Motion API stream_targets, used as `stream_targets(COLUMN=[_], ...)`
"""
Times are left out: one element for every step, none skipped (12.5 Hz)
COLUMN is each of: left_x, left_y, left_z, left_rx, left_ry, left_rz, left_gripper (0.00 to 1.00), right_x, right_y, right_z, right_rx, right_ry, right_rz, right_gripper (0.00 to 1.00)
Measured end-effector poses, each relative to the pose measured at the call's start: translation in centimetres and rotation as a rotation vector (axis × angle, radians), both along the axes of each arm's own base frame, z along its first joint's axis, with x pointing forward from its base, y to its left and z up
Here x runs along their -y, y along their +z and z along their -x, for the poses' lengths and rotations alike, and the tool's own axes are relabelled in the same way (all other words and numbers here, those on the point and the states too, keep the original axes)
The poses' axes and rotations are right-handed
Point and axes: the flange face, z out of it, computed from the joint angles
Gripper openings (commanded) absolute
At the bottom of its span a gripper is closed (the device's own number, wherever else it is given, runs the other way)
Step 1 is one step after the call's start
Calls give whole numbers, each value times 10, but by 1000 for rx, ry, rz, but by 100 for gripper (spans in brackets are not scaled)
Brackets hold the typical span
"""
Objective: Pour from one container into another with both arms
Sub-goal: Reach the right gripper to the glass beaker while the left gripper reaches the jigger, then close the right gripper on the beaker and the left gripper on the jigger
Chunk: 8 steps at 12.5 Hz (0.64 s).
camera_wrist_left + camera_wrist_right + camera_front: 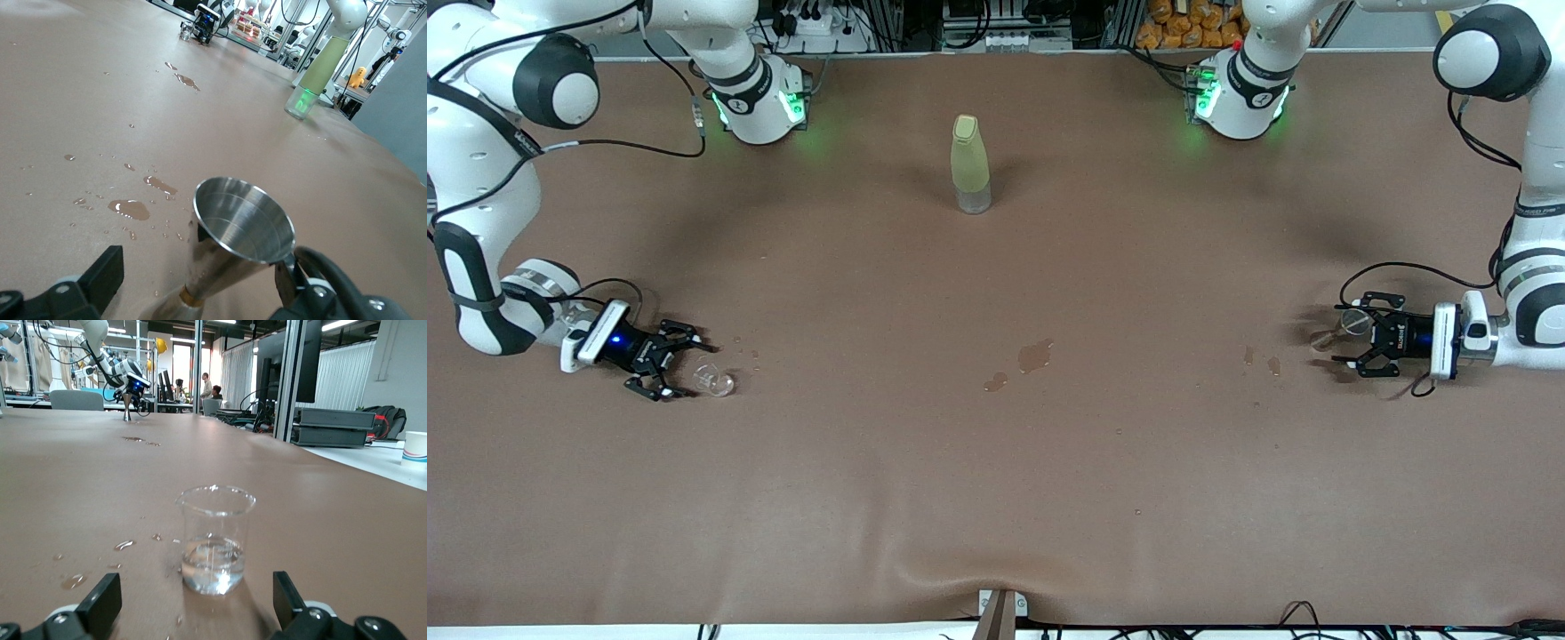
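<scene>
Glass cup (715,380) upright on table (996,498) just ahead of right gripper (679,363), jaws wide, holding nothing. One metal jigger (1325,338) stands between spread fingers of left gripper (1344,341), ungripped. One bottle (970,164) mid-table, several puddles (1034,356).

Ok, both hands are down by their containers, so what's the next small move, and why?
Probably ease the right hand forward around the glass cup, then shut. Its fingers stand open with the cup upright just ahead, holding a little liquid. The left hand is likewise open beside the metal jigger, so nothing is held yet.
</scene>
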Motion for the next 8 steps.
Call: stream_targets(left_x=[0, -1, -2, -5, -8, -12, -15, -17], left_y=[0, 0, -2, -6, -13, -22, -28, -31], left_z=[0, 0, 2, 5, 9, 14, 18, 20], left_rx=[11, 27, 48, 71, 93, 109, 118, 123], left_ry=[-5, -10, -12, -7, 6, 23, 36, 49], left_rz=[3, 7, 17, 39, 73, 104, 124, 144], left_gripper=[100, 100, 100, 100, 100, 100, 100, 100], right_x=[-5, -9, -13, -18, -24, -30, -36, -42], right_y=[0, 0, 0, 0, -1, -1, -2, -4], right_z=[-2, -5, -7, -10, -12, -15, -17, -20], right_rx=[4, 8, 12, 15, 18, 23, 27, 30], right_ry=[-2, -5, -8, -11, -13, -14, -19, -22], right_rz=[-8, -15, -21, -26, -32, -37, -43, -50], right_gripper=[100, 100, 100, 100, 100, 100, 100, 100])
